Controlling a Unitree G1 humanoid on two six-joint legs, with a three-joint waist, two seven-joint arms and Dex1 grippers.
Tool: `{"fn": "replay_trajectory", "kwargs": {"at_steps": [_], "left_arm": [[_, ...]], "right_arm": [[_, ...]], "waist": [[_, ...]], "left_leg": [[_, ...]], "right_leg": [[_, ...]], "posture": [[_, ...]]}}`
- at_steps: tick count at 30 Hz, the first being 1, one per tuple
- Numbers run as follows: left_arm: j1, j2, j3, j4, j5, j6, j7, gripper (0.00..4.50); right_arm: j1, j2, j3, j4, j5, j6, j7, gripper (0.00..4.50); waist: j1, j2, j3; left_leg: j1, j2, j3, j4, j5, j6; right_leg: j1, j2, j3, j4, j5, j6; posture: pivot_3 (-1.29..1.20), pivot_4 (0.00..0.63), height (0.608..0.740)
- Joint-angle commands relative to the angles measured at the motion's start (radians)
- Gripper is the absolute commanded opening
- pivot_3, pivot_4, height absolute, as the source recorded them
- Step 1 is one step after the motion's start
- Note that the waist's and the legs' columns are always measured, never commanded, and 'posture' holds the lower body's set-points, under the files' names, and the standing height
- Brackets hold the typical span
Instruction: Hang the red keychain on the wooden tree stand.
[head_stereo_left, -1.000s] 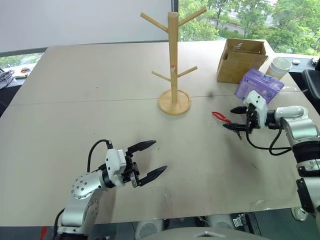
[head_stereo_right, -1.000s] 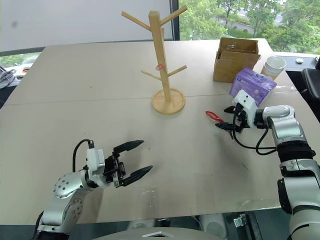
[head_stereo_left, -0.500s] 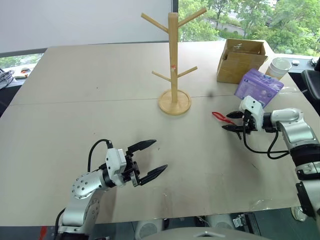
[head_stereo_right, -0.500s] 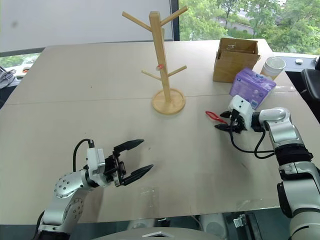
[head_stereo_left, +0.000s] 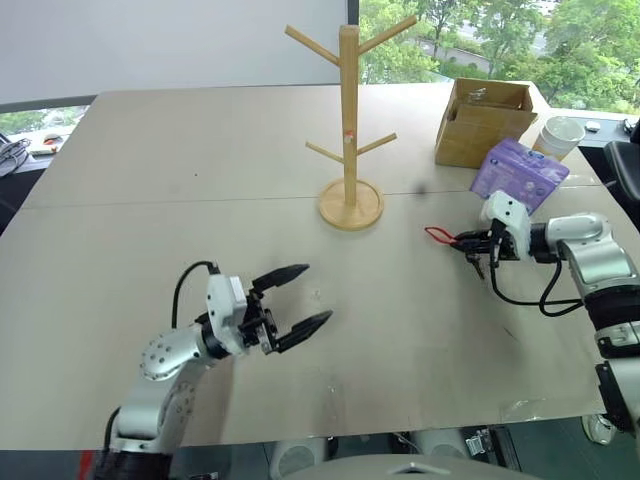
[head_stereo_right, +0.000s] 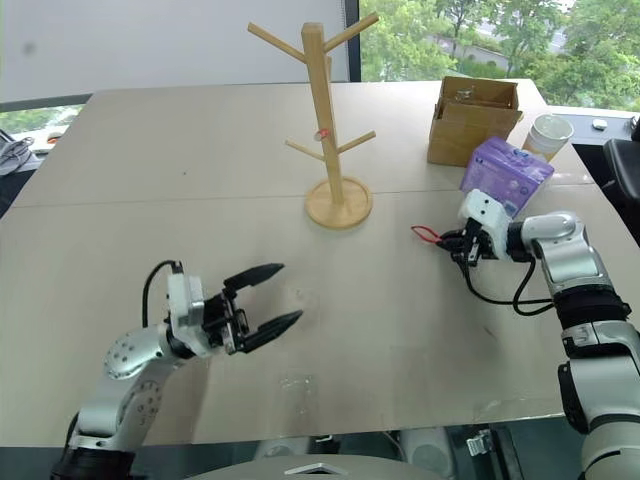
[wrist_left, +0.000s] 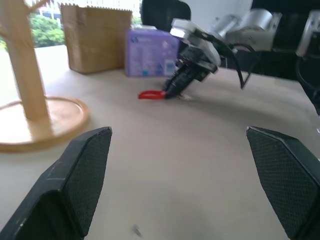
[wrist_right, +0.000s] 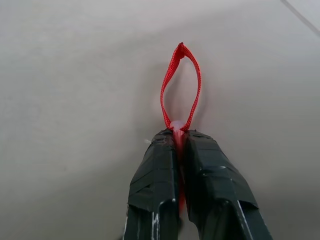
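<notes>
Table (head_stereo_left: 150, 200) right of wooden tree stand (head_stereo_left: 348, 130): right tool (wrist_right: 179, 137) clenched on red keychain (wrist_right: 180, 85) base; light, limp; keep loop free.

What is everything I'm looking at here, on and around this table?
Wooden tree stand: one, light wood, mid-table on a round base.
Red keychain: one, red cord loop, pinched at its base, loop sticking out past the fingertips.
Cardboard box: one, brown, far right of the table.
Tissue pack: one, purple, in front of the box.
Paper cup: one, white, right of the box.
Table: one, beige.
Left gripper: black fingers, open, near edge.
Right gripper: black fingers, shut on the keychain.
</notes>
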Motion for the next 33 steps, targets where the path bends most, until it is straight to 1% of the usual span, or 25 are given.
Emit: {"fn": "replay_trajectory", "kwargs": {"at_steps": [1, 6, 10, 13, 16, 21, 29, 33], "left_arm": [[-0.027, 0.016, 0.037, -0.115, -0.065, 0.084, 0.067, 4.50], [-0.076, 0.053, 0.087, -0.230, -0.122, 0.206, 0.181, 4.50], [-0.123, 0.099, 0.130, -0.260, -0.179, 0.302, 0.232, 4.50], [-0.166, 0.133, 0.158, -0.251, -0.177, 0.332, 0.248, 4.50], [-0.201, 0.142, 0.178, -0.222, -0.161, 0.331, 0.254, 4.50], [-0.238, 0.138, 0.178, -0.205, -0.158, 0.349, 0.270, 4.50], [-0.278, 0.118, 0.162, -0.201, -0.154, 0.364, 0.289, 4.50], [-0.277, 0.117, 0.159, -0.200, -0.141, 0.360, 0.284, 4.50]], "right_arm": [[-0.057, -0.013, -0.048, -0.145, 0.046, 0.023, -0.012, 0.04], [-0.085, -0.005, -0.088, -0.373, 0.118, 0.115, -0.064, 0.04], [-0.137, 0.012, -0.103, -0.492, 0.160, 0.150, -0.112, 0.04], [-0.176, 0.043, -0.117, -0.547, 0.207, 0.160, -0.146, 0.04], [-0.208, 0.080, -0.106, -0.576, 0.220, 0.170, -0.183, 0.04], [-0.237, 0.154, -0.057, -0.607, 0.215, 0.153, -0.220, 0.04], [-0.252, 0.215, 0.011, -0.574, 0.183, 0.133, -0.247, 0.04], [-0.251, 0.225, 0.028, -0.538, 0.162, 0.113, -0.251, 0.04]], "waist": [[-0.005, 0.000, 0.000], [-0.001, 0.000, 0.000], [0.000, -0.001, 0.000], [0.001, -0.001, 0.001], [0.001, -0.001, 0.001], [0.000, -0.001, 0.001], [0.000, -0.002, 0.001], [0.000, -0.002, 0.001]], "left_leg": [[0.000, 0.000, 0.000, 0.000, 0.001, -0.001], [0.000, 0.000, -0.001, -0.001, 0.001, -0.002], [0.000, 0.000, -0.001, -0.001, 0.001, -0.003], [0.000, 0.000, -0.002, -0.001, 0.002, -0.003], [0.000, 0.000, -0.002, 0.000, 0.002, -0.003], [0.000, 0.000, -0.001, -0.001, 0.002, -0.003], [0.000, 0.000, -0.001, -0.001, 0.002, -0.003], [0.000, 0.000, -0.001, -0.001, 0.002, -0.003]], "right_leg": [[0.000, 0.000, 0.000, 0.000, 0.000, 0.000], [0.000, 0.001, -0.001, 0.000, 0.000, 0.000], [0.000, 0.000, -0.001, 0.000, 0.000, 0.000], [0.000, 0.001, -0.001, 0.000, 0.000, 0.000], [0.000, 0.000, -0.001, 0.000, 0.000, 0.000], [0.000, 0.000, -0.001, 0.000, 0.000, 0.000], [0.000, 0.000, -0.001, 0.000, 0.000, 0.000], [0.000, 0.000, -0.001, 0.000, 0.000, 0.000]], "posture": [[0.00, 0.150, 0.740], [0.00, 0.150, 0.740], [0.00, 0.150, 0.740], [0.00, 0.150, 0.740], [0.00, 0.150, 0.740], [0.00, 0.150, 0.740], [0.00, 0.150, 0.740], [0.00, 0.150, 0.740]]}}
